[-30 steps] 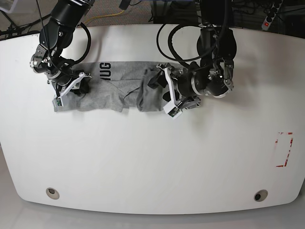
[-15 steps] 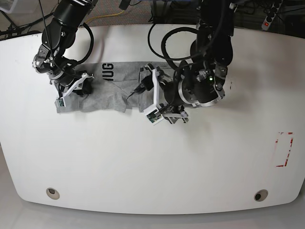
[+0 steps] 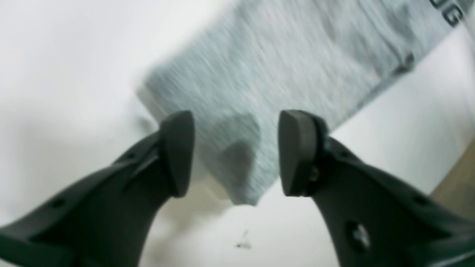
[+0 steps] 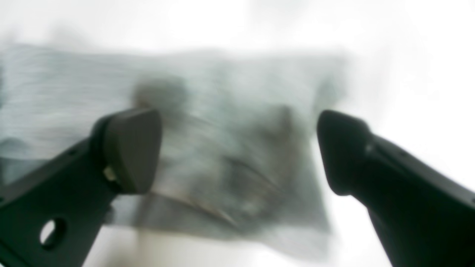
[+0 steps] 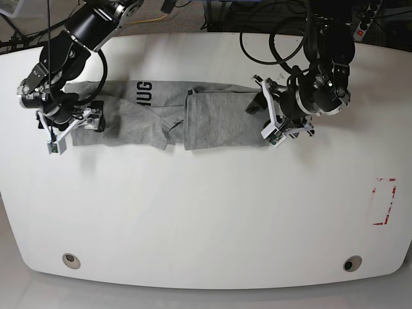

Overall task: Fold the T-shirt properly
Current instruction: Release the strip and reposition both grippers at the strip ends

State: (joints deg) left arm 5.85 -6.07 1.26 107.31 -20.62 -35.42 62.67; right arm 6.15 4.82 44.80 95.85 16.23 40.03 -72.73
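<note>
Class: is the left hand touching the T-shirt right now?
Apart. Left wrist view: the left hand is open above the T-shirt, nothing between its fingers, casting a shadow on the cloth.

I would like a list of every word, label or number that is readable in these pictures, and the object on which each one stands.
"UG": black block capitals on the grey T-shirt, turned sideways in the base view; the rest of the word is folded out of sight.
The same lettering at the top right of the left wrist view: cut off and blurred, only partly readable.
Red marking on the table near its right edge: no readable characters.
</note>
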